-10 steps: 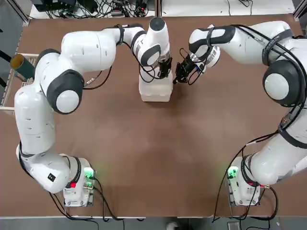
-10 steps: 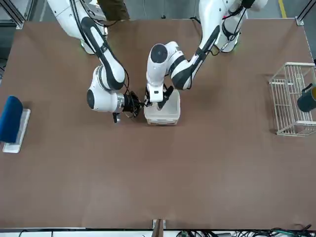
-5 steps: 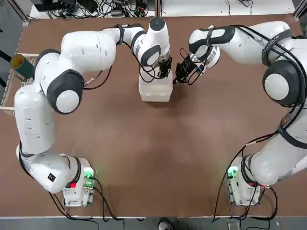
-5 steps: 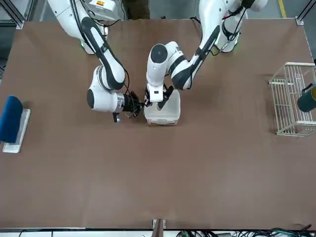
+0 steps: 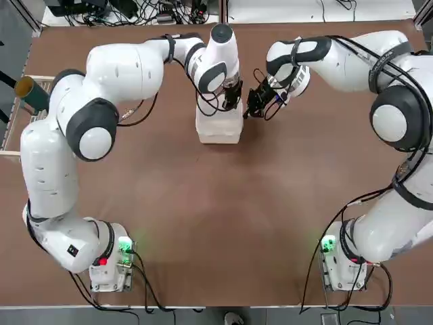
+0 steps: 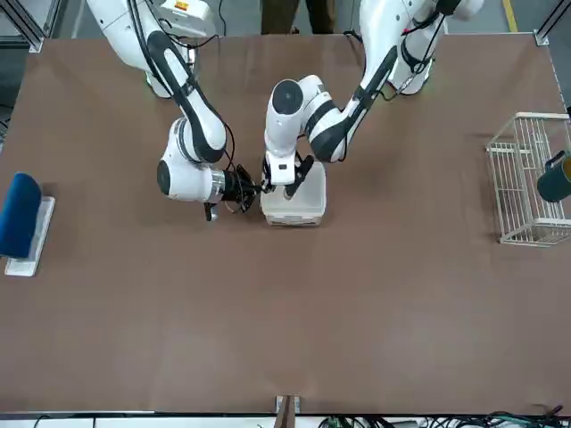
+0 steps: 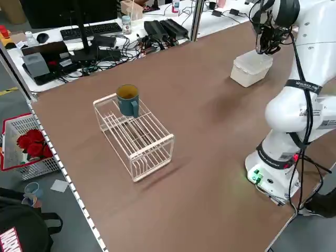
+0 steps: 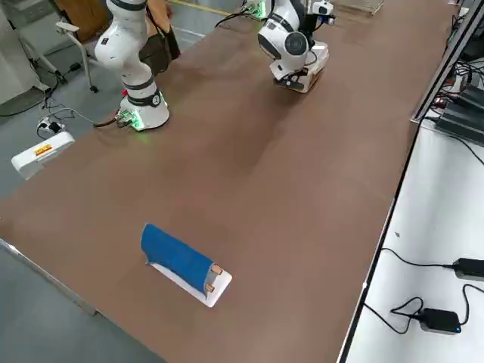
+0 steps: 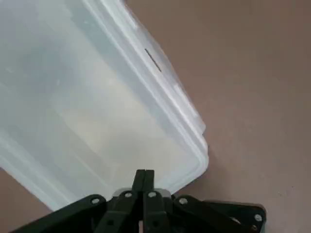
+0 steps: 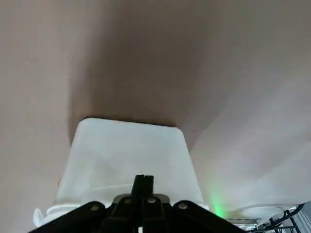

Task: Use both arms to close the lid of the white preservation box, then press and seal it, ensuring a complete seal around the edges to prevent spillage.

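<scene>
The white preservation box stands at the table's far middle with its lid lying flat on it. My left gripper is shut, and its tips press down on the lid near the far right corner. In the left wrist view the closed fingertips meet the lid's rim. My right gripper is also shut and sits against the box's right side; its wrist view shows the box right before the closed tips. In the front view one gripper is over the lid and the other just beside the box.
A white wire rack holding a teal mug stands at the table's left edge. A blue object on a white base lies at the right edge. A person's legs show behind the robot. Cables and devices line the far bench.
Both arms and the box hold still. Only the person behind the robot has shifted sideways.
</scene>
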